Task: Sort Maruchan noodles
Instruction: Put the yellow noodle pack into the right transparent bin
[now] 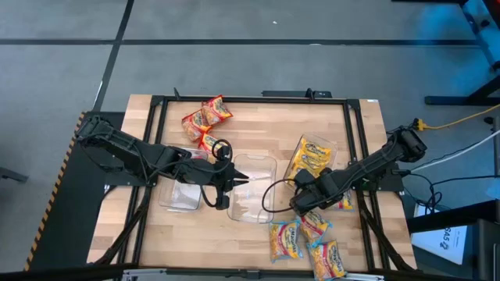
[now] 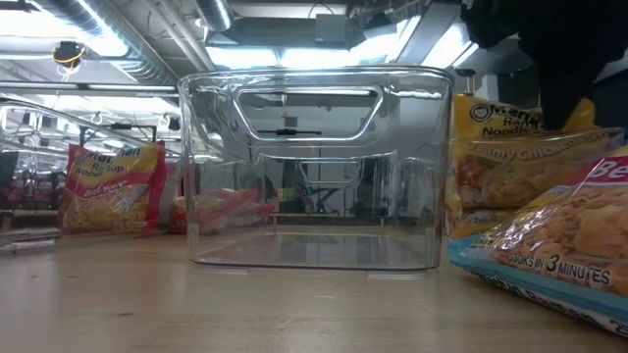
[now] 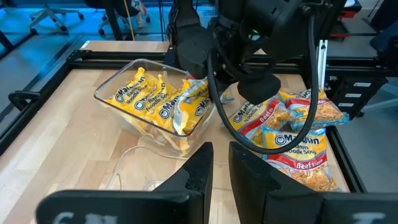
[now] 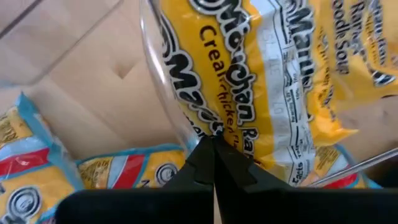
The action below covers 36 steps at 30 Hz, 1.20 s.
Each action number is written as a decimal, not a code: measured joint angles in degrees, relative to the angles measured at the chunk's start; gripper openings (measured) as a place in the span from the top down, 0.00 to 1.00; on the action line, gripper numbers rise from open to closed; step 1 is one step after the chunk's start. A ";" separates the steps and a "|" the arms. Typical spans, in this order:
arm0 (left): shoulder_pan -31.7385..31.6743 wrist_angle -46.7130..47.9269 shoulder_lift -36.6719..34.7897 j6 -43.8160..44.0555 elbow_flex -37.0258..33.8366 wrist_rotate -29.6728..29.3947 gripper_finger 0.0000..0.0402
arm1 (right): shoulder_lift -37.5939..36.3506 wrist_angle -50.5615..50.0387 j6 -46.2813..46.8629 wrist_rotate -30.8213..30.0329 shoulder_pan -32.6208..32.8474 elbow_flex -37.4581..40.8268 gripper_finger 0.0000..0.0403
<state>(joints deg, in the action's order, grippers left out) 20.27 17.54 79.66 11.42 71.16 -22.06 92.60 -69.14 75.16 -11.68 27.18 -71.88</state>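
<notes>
1. the right gripper (image 1: 301, 204) sits low near the middle-right of the table, its jaws shut on the thin edge of a yellow maruchan packet.
2. just ahead of those closed jaws, in the right wrist view, is the rim of a clear tray (image 4: 163, 106) holding yellow maruchan packets (image 4: 249, 81); the fingertips (image 4: 214, 155) meet right at the tray's wall, though i cannot tell if they touch it.
3. from above, that tray of yellow packets (image 1: 310, 156) lies just beyond the right gripper, tilted.
4. blue-edged beef packets (image 1: 305, 238) lie loose on the wood beside and behind the right gripper, toward the table's near edge; one shows close up in the low view (image 2: 549, 245).
5. the left gripper (image 1: 238, 179) hovers over the middle of the table, jaws at a narrow gap and holding nothing.
6. below and just ahead of its jaws stands an empty clear bin (image 1: 254, 187); a second clear tray (image 1: 181, 195) lies behind the jaws, under the left arm.
7. red packets (image 1: 205, 121) lie in a small group off to the side of the left gripper, toward the table's far edge, well apart from its jaws.
8. in the left wrist view the fingers (image 3: 202, 168) point toward the yellow tray and the right arm.
</notes>
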 joint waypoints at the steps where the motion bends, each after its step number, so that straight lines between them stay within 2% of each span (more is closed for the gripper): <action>1: 0.00 0.00 0.00 0.00 0.00 0.00 0.89 | 0.00 0.00 -0.06 -0.18 -0.47 0.00 1.00; 6: 0.00 -0.09 0.02 0.00 0.00 0.02 0.89 | 0.00 0.11 -0.62 0.24 -1.86 0.56 1.00; 11: 0.00 -0.06 0.02 0.07 0.00 0.22 0.89 | -0.02 1.49 -0.81 3.22 -2.59 2.64 1.00; 24: 0.00 -0.02 0.04 0.11 0.00 0.28 0.89 | -0.02 3.23 -1.92 2.52 -3.21 3.04 0.99; 28: 0.00 -0.02 0.04 0.07 0.00 0.28 0.89 | -0.09 3.19 -2.14 3.08 -3.24 3.04 0.93; 36: 0.00 -0.04 0.04 0.02 0.00 0.27 0.89 | -0.11 2.86 -2.15 4.34 -3.24 0.29 0.74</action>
<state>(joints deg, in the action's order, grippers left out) 20.27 17.50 79.70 11.44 71.16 -21.79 92.49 -66.28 73.01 -7.34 23.94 -71.58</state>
